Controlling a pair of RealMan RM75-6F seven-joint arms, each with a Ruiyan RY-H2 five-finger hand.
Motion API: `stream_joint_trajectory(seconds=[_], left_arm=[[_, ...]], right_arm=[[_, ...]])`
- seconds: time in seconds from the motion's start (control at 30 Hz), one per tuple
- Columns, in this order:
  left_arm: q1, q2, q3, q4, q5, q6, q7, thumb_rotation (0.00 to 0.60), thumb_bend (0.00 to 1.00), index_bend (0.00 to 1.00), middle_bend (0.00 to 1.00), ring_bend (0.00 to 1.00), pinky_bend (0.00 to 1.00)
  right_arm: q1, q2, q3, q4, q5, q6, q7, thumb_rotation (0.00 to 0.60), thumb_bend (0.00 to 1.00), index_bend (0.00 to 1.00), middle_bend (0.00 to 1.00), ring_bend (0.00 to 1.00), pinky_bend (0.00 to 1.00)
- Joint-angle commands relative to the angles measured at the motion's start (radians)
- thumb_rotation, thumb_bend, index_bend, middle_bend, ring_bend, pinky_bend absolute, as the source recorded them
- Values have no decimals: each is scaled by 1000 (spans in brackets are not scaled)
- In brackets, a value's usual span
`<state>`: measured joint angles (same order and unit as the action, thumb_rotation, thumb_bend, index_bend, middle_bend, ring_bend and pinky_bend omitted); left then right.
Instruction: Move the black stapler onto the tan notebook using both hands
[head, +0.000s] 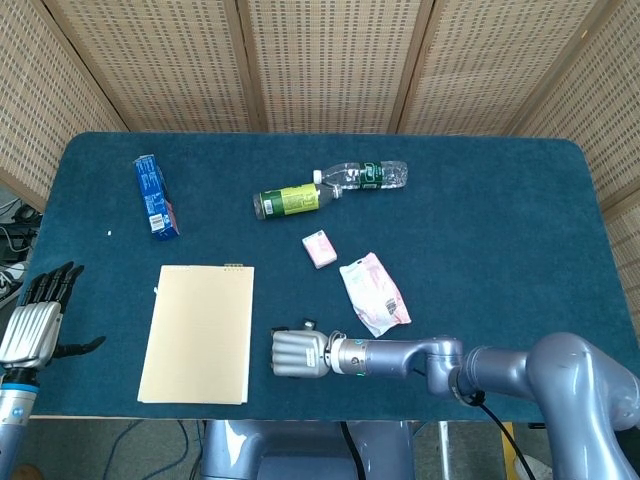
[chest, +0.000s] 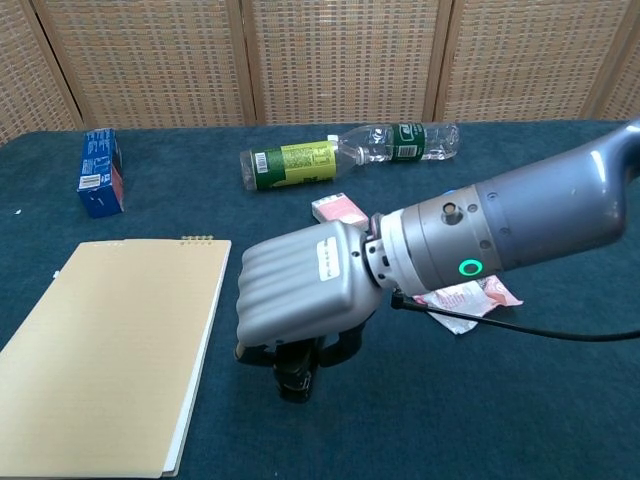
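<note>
Fingers of the left hand (head: 35, 318) stand straight and spread, thumb out to the side, holding nothing, at the table's (head: 500, 220) near left corner; only the head view shows it. Further back on that side a blue box (head: 155, 195) lies flat on the dark blue cloth. The notebook (head: 198, 332) lies near the front edge, its spiral binding on the far short side and nothing on its cover. Just right of it, apart from its edge, the right hand (head: 298, 353) is curled down over the stapler (chest: 297, 375); in the chest view the stapler shows as a black piece poking out below the silver knuckles, gripped within the closed fingers, and whether it touches the cloth cannot be told. In the head view the stapler is mostly hidden under the hand. The right forearm runs off toward the near right, a green light glowing at its wrist. Behind the hand a small pink box (head: 319, 249) sits mid-table, with a pink and white packet (head: 373, 293) just to its right, partly covered by the wrist in the chest view. Further back two bottles lie on their sides neck to neck: a green-labelled bottle (head: 288, 200), then a clear bottle (head: 365, 176).
</note>
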<state>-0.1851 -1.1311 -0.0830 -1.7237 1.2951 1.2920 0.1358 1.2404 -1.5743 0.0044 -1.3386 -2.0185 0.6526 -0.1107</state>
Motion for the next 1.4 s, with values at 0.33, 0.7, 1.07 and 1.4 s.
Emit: stream_joint_trajectory(seconds=[0.33,0.7,1.07,1.4], left_arm=[[-8,-1,0,12,-20,-16,-8,600,0,0,0,0,0],[-8,3,5,7,-9,-8,-18,600,0,0,0,0,0],[-3,4,15,10,37,17,-45,600,0,0,0,0,0],[-6,-45,38,70,165,65,-103,600,0,0,0,0,0]], right_arm=[[42,-80,-53,114,-30,99,-5,600,576,483,510,509,453],[18,-16,-66,77,-21,172,-115,600,21,22,163,222,190],[-182,281,-91,-78,39,409,-261,600,21,30,133,130,104],[-566,351,-76,77,300,792,-69,600,0,5,25,5,0]])
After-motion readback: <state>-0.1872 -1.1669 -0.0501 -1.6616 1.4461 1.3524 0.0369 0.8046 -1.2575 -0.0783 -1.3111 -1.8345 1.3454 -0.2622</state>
